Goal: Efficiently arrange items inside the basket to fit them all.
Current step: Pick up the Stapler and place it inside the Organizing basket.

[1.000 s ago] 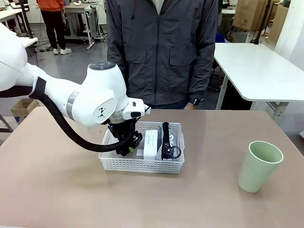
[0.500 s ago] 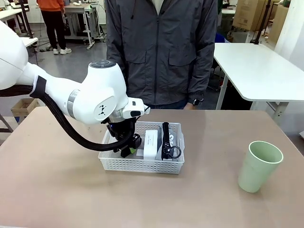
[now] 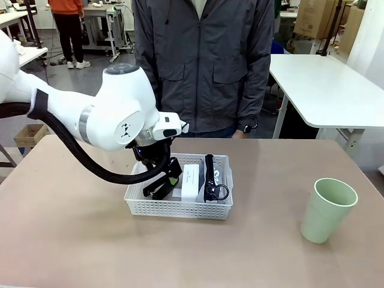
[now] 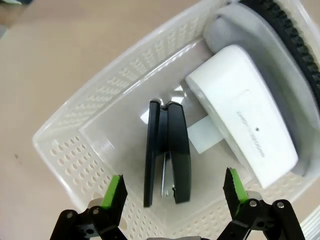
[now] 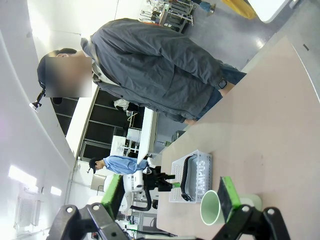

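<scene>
Spread left gripper (image 4: pixel 175 186) over slim black stapler (image 4: pixel 167 150) in perforated white plastic basket (image 4: pixel 65 150); right gripper (image 5: pixel 171 195) spread too. Tapered pale green cup (image 3: pixel 327 210) on matte tan table (image 3: pixel 72 240).

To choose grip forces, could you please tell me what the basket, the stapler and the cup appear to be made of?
The basket: likely moulded white plastic, semi-gloss; perforated walls, soft reflections.
The stapler: black, probably plastic shell, glossy highlights; silvery metal-looking strip inside.
The cup: pale green, matte; seemingly plastic, uncertain.
</scene>
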